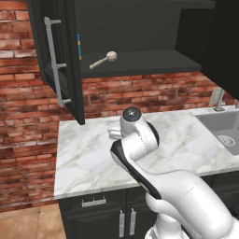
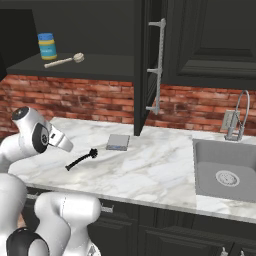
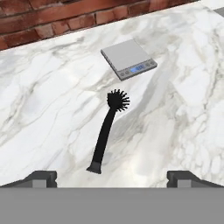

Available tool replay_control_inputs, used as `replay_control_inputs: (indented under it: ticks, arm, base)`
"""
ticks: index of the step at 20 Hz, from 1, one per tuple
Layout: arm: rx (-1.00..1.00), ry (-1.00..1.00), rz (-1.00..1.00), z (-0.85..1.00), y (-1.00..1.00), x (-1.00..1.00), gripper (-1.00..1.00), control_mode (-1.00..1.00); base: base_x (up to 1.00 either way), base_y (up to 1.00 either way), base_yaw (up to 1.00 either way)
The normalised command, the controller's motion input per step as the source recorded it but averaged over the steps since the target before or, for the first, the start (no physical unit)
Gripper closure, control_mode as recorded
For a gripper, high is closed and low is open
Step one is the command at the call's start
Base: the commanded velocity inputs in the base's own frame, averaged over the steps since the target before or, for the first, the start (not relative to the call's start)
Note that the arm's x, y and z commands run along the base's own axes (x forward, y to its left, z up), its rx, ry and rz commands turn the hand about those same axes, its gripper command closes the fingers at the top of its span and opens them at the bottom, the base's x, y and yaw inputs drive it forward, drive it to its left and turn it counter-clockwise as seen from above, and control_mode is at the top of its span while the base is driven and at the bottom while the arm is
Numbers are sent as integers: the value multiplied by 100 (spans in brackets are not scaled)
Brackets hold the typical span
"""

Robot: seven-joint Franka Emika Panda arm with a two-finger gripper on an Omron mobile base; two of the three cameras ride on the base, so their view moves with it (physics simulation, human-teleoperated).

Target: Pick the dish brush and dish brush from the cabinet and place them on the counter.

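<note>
Two brushes sit apart: on the marble counter (image 2: 160,165) lies the black dish brush (image 3: 106,131), near the grey kitchen scale (image 3: 128,58); the cream dish brush (image 1: 103,59) rests on the cabinet (image 1: 140,63) shelf. Gripper (image 3: 112,178) jaws spread wide, empty.

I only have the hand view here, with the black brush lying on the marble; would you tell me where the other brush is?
Observer: The cream dish brush lies on the shelf of the open cabinet.
Operator: Thank you. Is anything beside it up there?
Observer: Yes, a blue and yellow can stands just behind its handle.
Operator: And what is to the right of the grey scale on the counter?
Observer: A sink with a curved tap is set into the counter.
</note>
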Motion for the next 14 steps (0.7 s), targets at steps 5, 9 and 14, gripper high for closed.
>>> replay_control_inputs:
  ticks: [5, 9, 14]
  arm:
    - [3, -4, 2, 33, 0, -14, -100, -100]
    - [3, -3, 2, 31, 1, -12, -100, -100]
    - [2, -3, 2, 31, 2, -11, -100, -100]
  base:
    - [0, 0, 0]
    - [0, 0, 0]
    - [0, 0, 0]
